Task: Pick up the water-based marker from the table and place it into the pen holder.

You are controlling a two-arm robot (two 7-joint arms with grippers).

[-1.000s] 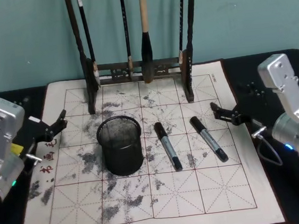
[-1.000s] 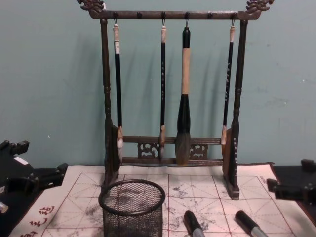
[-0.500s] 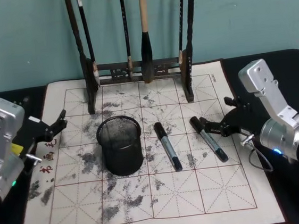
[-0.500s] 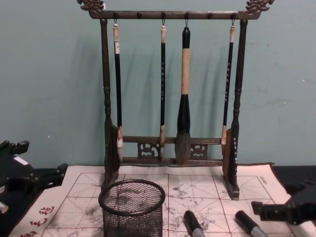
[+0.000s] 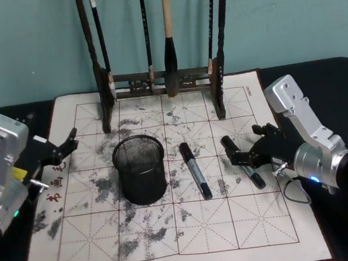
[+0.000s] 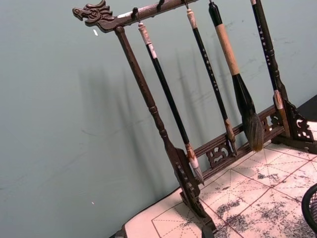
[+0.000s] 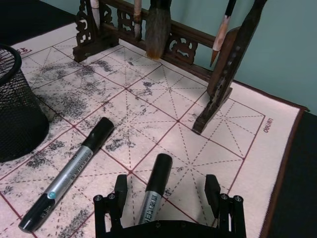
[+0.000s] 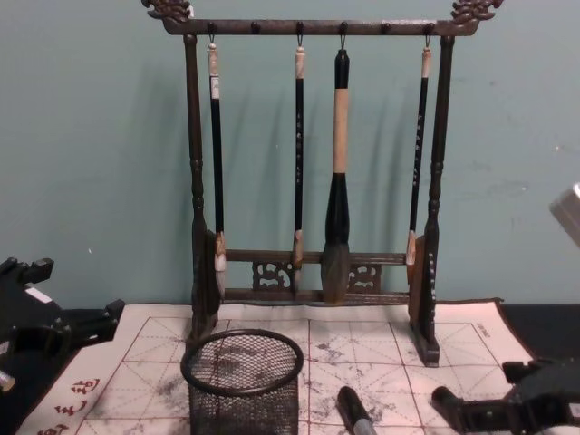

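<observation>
The black wire-mesh cylindrical pen holder (image 5: 141, 185) shows only its mesh floor. Right of it, the right gripper (image 7: 167, 192), fingers spread, straddles the slim grey black-capped marker (image 7: 154, 191) on the ink-smudged paper mat (image 5: 203, 227). The left gripper (image 5: 59, 160) sits parted at the mat's left edge.

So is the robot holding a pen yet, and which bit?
Nothing is held yet. The right gripper is open, straddling the right-hand marker. The left gripper sits open at the left edge of the mat.
</observation>
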